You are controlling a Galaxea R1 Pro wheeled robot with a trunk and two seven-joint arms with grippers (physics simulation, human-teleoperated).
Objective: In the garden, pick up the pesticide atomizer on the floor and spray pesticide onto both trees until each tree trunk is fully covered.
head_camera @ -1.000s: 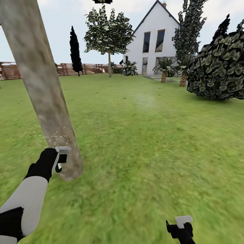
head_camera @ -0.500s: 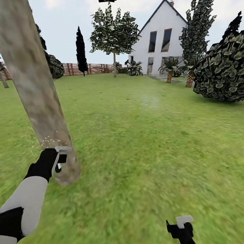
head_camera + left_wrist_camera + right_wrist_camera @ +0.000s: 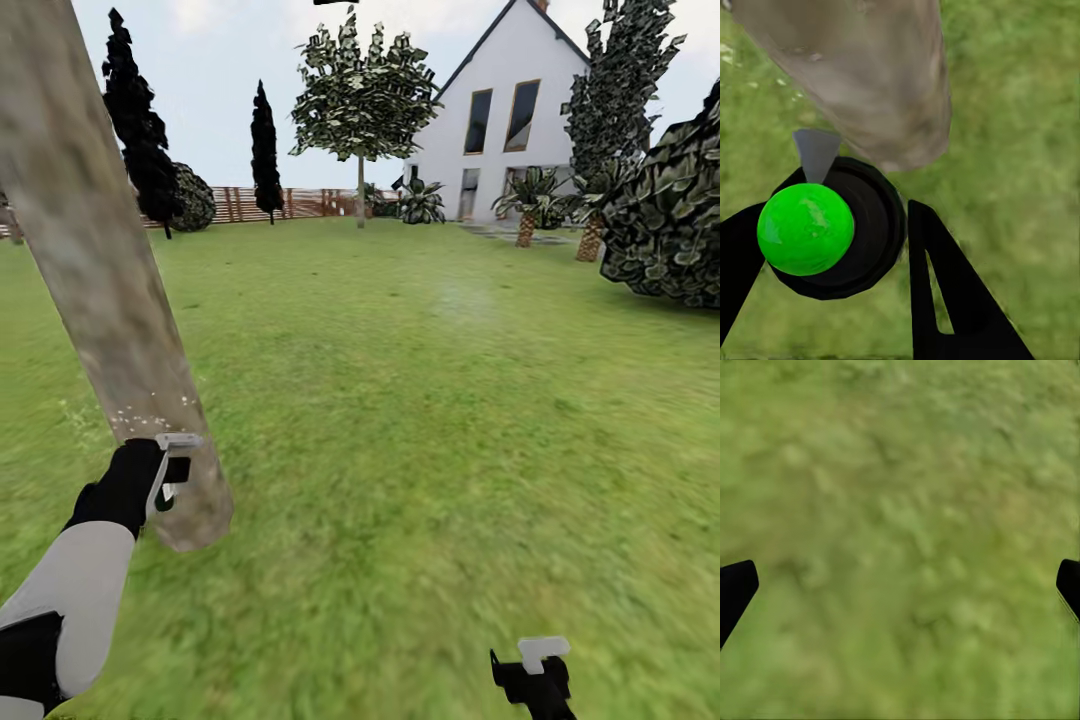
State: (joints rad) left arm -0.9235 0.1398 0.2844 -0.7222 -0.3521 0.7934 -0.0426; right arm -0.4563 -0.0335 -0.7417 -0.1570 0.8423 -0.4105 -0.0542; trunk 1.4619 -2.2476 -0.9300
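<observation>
The left gripper (image 3: 832, 247) is clamped on the pesticide atomizer (image 3: 836, 232), held low and just in front of the near tree trunk (image 3: 110, 290), presumably so the spray lands on the bark; pale specks dot the trunk just above the nozzle. The left wrist view shows the atomizer's green ball and grey nozzle aimed at the trunk's base, detail the head view hides. The right gripper (image 3: 535, 675) hangs idle over the grass (image 3: 900, 510), fingers spread wide apart; the second tree (image 3: 360, 100) stands well beyond.
</observation>
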